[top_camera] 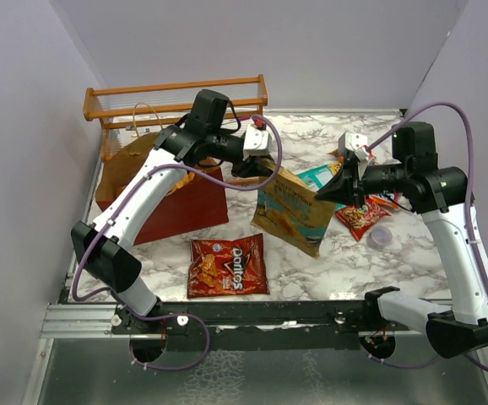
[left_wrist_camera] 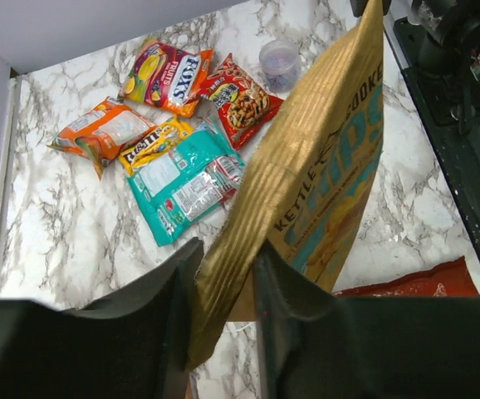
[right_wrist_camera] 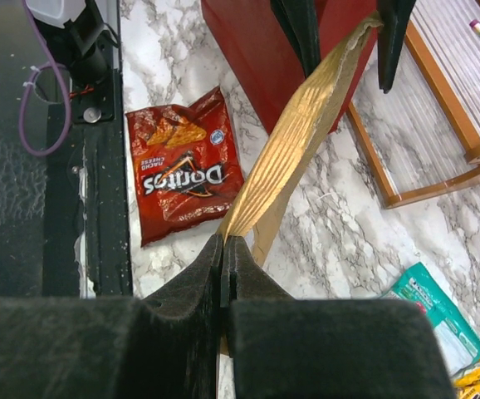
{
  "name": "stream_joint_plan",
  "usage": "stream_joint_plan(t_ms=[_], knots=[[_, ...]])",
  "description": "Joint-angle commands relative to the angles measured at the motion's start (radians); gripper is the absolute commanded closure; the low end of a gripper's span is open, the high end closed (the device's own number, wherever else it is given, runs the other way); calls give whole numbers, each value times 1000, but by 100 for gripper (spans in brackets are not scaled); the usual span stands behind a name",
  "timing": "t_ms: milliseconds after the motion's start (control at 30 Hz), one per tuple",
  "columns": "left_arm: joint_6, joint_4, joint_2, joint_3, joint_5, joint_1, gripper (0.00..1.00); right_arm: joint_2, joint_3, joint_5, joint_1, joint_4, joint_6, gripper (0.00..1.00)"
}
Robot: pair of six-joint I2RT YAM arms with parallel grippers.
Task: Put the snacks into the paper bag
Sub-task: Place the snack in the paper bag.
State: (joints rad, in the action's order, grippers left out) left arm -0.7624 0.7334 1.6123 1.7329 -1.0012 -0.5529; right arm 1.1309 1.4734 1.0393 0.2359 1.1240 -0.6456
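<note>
A large tan-and-teal chip bag (top_camera: 295,211) hangs above the marble table, stretched between my two arms. My right gripper (right_wrist_camera: 225,249) is shut on one end of its crimped gold top edge (right_wrist_camera: 294,141). My left gripper (left_wrist_camera: 227,283) straddles the other end, jaws a little apart, with the gold edge (left_wrist_camera: 323,166) between the fingers and touching one. The dark red paper bag (top_camera: 185,211) stands just left of the chip bag, under my left arm. A red Doritos packet (top_camera: 227,266) lies flat near the front. Teal (left_wrist_camera: 182,179), orange (left_wrist_camera: 99,133) and small red (left_wrist_camera: 240,100) packets lie together at the right.
A wooden slatted rack (top_camera: 176,97) stands at the back left behind the paper bag. A small translucent purple cup (top_camera: 380,236) sits by the packets on the right. The black base rail (right_wrist_camera: 99,166) runs along the near table edge.
</note>
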Motion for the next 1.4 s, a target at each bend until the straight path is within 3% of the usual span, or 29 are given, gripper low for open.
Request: stream_joint_plan(t_ms=[0, 100, 200, 267, 333, 467, 533, 567, 633, 1033, 1367], knots=[[-7, 4, -6, -1, -86, -11, 77, -23, -4, -28, 5, -92, 53, 99], [25, -7, -15, 0, -89, -12, 100, -26, -9, -76, 4, -118, 81, 99], [88, -44, -40, -4, -66, -12, 100, -36, -20, -152, 3, -148, 113, 98], [149, -103, -65, -11, -30, -12, 100, -44, -31, -216, 2, -165, 129, 90], [223, -165, -94, -15, 19, -12, 100, -52, -40, -269, -1, -176, 142, 80], [325, -199, -108, 28, 120, -11, 100, -64, -53, -355, -29, -206, 187, 48], [353, -208, -117, 49, 169, -10, 100, -69, -51, -390, -47, -218, 213, 38], [367, -212, -120, 62, 194, -10, 100, -70, -46, -404, -57, -223, 225, 17], [402, -221, -123, 91, 249, -10, 100, -75, -37, -423, -80, -226, 239, 8], [572, -294, -93, 321, 583, -9, 100, -116, -23, -396, -182, -232, 277, 4], [472, -253, -97, 529, 860, -6, 100, -124, -45, -378, -203, -234, 282, 4]])
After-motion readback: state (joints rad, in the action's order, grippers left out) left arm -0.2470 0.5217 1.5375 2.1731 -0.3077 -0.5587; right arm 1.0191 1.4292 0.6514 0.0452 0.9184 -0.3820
